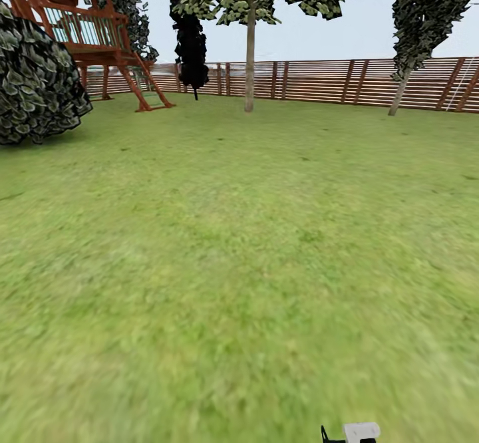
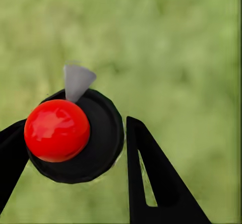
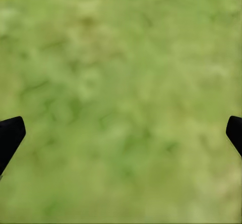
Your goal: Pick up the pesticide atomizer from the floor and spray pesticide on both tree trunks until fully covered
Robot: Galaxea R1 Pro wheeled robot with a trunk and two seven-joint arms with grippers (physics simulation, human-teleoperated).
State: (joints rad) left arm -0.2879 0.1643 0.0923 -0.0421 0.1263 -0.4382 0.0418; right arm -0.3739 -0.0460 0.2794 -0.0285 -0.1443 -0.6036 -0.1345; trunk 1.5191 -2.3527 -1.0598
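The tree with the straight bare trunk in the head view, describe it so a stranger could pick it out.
Follow the wooden fence along the lawn's far edge. Right of the red play tower and the black cypress stands the tree. Its straight, upright, pale trunk sets it apart from the leaning tree farther right.

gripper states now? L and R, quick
Left gripper: shut on the pesticide atomizer, red top and grey nozzle between its fingers.
Right gripper: open, empty, only grass below.

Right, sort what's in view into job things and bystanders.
For the job:
pesticide atomizer, held in the left end effector
centre tree trunk
right-hand tree trunk
lawn

Just there:
wooden play tower
round bush
dark cypress
slat fence
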